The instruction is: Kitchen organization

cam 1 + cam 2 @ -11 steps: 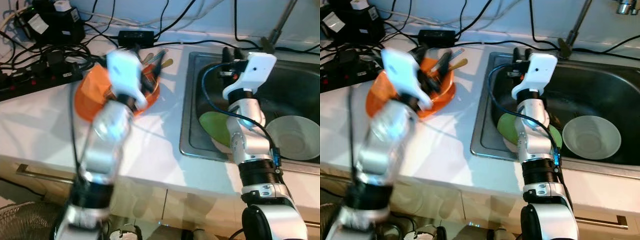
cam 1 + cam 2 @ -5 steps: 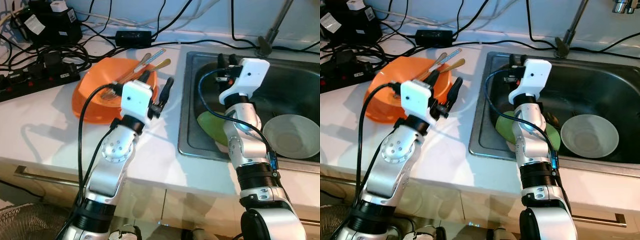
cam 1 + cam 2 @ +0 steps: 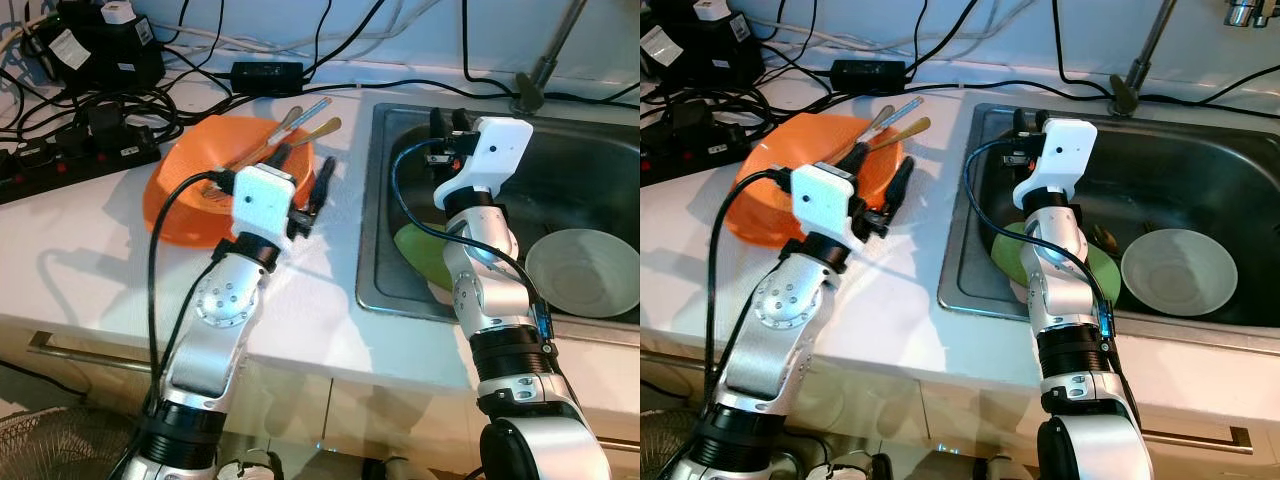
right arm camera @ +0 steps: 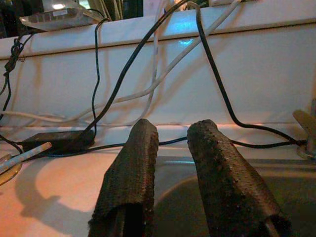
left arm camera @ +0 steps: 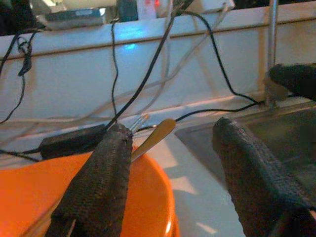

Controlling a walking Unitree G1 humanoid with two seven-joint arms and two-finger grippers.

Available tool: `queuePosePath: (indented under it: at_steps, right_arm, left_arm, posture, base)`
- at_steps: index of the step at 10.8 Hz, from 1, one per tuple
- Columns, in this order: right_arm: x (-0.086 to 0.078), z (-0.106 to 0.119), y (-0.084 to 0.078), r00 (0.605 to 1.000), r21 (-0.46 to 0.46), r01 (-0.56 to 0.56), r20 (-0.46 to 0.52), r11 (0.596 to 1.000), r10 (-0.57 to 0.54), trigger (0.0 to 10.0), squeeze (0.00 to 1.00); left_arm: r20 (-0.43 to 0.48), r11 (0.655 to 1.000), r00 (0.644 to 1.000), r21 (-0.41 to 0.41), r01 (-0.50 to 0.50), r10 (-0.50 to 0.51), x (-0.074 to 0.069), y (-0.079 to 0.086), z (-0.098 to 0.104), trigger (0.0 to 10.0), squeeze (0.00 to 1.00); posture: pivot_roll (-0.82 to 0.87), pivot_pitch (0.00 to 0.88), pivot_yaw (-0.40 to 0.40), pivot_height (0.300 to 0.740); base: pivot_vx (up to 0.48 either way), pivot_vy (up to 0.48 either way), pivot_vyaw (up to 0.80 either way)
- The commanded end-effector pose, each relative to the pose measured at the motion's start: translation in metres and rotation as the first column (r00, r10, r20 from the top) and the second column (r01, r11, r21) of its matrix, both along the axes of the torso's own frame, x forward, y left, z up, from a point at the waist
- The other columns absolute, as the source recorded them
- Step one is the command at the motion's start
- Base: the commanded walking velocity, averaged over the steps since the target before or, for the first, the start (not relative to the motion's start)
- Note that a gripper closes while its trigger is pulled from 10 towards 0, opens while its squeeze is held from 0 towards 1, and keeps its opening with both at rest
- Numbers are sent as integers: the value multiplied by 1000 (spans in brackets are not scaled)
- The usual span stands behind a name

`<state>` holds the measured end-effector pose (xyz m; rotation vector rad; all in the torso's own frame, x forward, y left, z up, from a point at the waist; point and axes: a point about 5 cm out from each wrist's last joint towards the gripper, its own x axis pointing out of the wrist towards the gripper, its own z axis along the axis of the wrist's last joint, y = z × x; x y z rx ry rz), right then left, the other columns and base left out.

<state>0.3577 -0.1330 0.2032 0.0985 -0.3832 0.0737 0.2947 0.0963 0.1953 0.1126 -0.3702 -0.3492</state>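
The left gripper (image 3: 305,185) hangs at the centre-left of the head views, fingers spread wide and empty, straddling the right rim of the orange bowl (image 3: 185,205) on the white counter (image 3: 90,250). The utensils (image 3: 290,130) lie just ahead of it toward the upper middle of the frame, long axes running diagonally from inside the bowl up and right over its rim. This arm is much the nearer one for picking them. The right gripper (image 3: 1025,135) sits over the upper left corner of the sink (image 3: 970,250), its fingers a narrow gap apart and holding nothing. There is an orange bowl stacked on another orange dish; about three utensils, though more may lie hidden behind the left wrist; one green plate (image 3: 1015,255) and one white bowl (image 3: 1180,272) in the sink.
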Motion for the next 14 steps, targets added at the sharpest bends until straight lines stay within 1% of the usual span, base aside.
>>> queuePosePath:
  at_steps: [1,4,7,8,11,14]
  right_arm:
    - [0,-4,-1,1000,-2,3,-20,1000,-3,10000,0]
    - [0,-4,0,1000,-1,0,-24,1000,0,10000,0]
    - [0,-5,0,1000,1,1,-28,1000,-1,10000,0]
    - [0,-5,1,1000,2,0,-29,1000,0,10000,0]
    - [0,-5,1,1000,3,-2,-30,1000,2,10000,0]
    - [1,-6,2,999,4,-7,-32,1000,7,10000,0]
  left_arm:
    - [-11,1000,1000,-7,-20,20,-1,5,-1,10000,0]
    - [-87,999,995,1,-40,40,-1,16,-13,10000,0]
    - [-111,997,991,50,-64,69,-1,26,-18,10000,0]
    - [-110,994,990,83,-74,83,-2,30,-18,10000,0]
    - [-91,987,988,112,-113,124,-3,40,-14,10000,0]
    - [-79,979,985,149,-143,155,-8,50,-11,10000,0]
  posture:
    - [104,81,19,740]
    - [108,84,19,740]
    - [112,93,20,740]
    - [114,93,20,740]
    - [121,92,17,740]
    - [129,92,17,740]
  base:
    - [0,0,0]
    - [0,0,0]
    - [0,0,0]
    - [0,0,0]
    - [0,0,0]
    - [0,0,0]
